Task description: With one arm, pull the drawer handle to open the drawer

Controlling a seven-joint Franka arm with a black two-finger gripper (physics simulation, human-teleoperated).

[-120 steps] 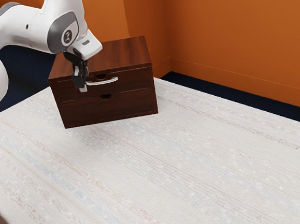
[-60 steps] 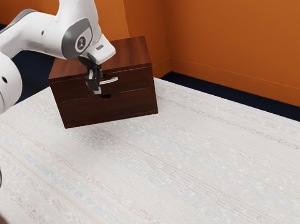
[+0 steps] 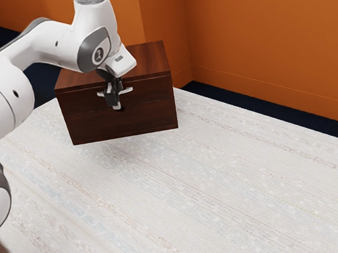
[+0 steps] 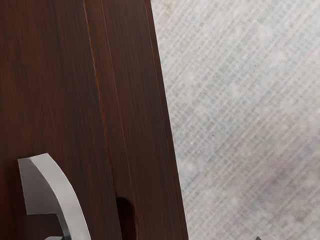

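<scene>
Orange walls (image 3: 270,35) meet a dark blue floor (image 3: 275,111) behind the pale, woven-textured table (image 3: 211,182).

You are looking at one dark wooden cabinet (image 3: 148,57), and it is standing on one pale bench (image 3: 211,182). Across the cabinet's front you are seeing two drawers stacked one above the other: one upper drawer (image 3: 151,89) and one lower drawer (image 3: 134,122). One pale curved handle (image 3: 127,90) is sitting on the cabinet's upper drawer. One dark finger recess (image 4: 125,220) is showing on the cabinet's lower drawer, just beside that handle. One white arm (image 3: 47,41) is leaning over the cabinet's top, and it is carrying one black claw (image 3: 115,97) at the cabinet's front.
</scene>
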